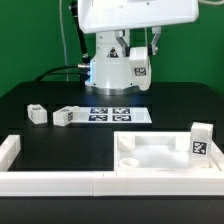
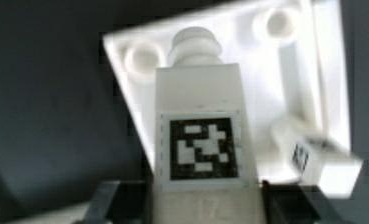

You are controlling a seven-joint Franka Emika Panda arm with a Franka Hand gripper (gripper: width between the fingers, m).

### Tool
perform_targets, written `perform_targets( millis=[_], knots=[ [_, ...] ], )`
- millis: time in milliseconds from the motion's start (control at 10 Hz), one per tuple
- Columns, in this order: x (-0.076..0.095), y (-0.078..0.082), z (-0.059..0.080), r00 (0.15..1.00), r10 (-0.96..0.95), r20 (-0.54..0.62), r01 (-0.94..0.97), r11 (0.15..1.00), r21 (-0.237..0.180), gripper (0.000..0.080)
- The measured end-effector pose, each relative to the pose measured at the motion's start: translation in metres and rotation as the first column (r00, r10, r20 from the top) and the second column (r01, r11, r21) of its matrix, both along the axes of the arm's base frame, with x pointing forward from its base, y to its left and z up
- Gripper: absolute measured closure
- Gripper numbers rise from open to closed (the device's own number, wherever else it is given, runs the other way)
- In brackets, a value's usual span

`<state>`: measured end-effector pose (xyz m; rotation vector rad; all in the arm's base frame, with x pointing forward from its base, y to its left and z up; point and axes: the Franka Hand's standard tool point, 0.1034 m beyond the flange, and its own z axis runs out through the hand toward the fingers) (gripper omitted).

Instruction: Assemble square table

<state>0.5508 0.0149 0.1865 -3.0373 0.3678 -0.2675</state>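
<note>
**Mia:** Where is the leg right now?

**Ben:** The hand (image 2: 190, 200) has it. The two dark fingers (image 2: 119, 205) are closed on the leg (image 2: 199, 110), one on each side.

**Mia:** Which way does the leg point?

**Ben:** Straight out from the hand. Its long side runs away from the fingers. The tag (image 2: 202, 150) is near the hand, and the round tip is at the far end.

**Mia:** And the table top?

**Ben:** The table top (image 2: 314, 90) is past the tip, in front of the hand. The hand is up off the table (image 1: 60, 95), so the table top is lower than the leg.

**Mia:** Is the tip over a hole?

**Ben:** Not quite, I think. One round hole (image 2: 279, 22) in a corner sits just beside the tip, off to one side. (I cannot tell how much gap there is between the tip and the table top.)

**Mia:** So what matters next?

**Ben:** My guess is the tip has to line up with that hole first. Then the leg can go in along its long side.

**Mia:** Anything in the way?

**Ben:** A second leg (image 2: 311, 155) stands on the table top, near the side of the hand. The hand should stay off it. Two loose legs (image 1: 37, 113) lie on the table, well away from the hand.
</note>
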Motion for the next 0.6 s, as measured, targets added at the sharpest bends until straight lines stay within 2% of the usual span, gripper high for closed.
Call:
perform_targets(
  millis=[100, 200, 300, 400, 500, 600],
  knots=[
    [0.029, -0.002, 0.009, 0.989, 0.051, 0.141, -0.04, 0.996, -0.081, 0.0509],
    [0.038, 0.009, 0.016, 0.973, 0.096, 0.21, -0.069, 0.989, -0.131, 0.0509],
    [0.037, 0.013, 0.014, 0.953, 0.099, 0.287, -0.066, 0.99, -0.121, 0.0509],
    [0.034, 0.015, 0.01, 0.943, 0.097, 0.317, -0.063, 0.991, -0.115, 0.0509],
    [0.038, 0.022, 0.014, 0.91, 0.106, 0.401, -0.068, 0.992, -0.109, 0.0509],
    [0.036, 0.025, 0.009, 0.889, 0.107, 0.446, -0.066, 0.992, -0.107, 0.0509]
  ],
)
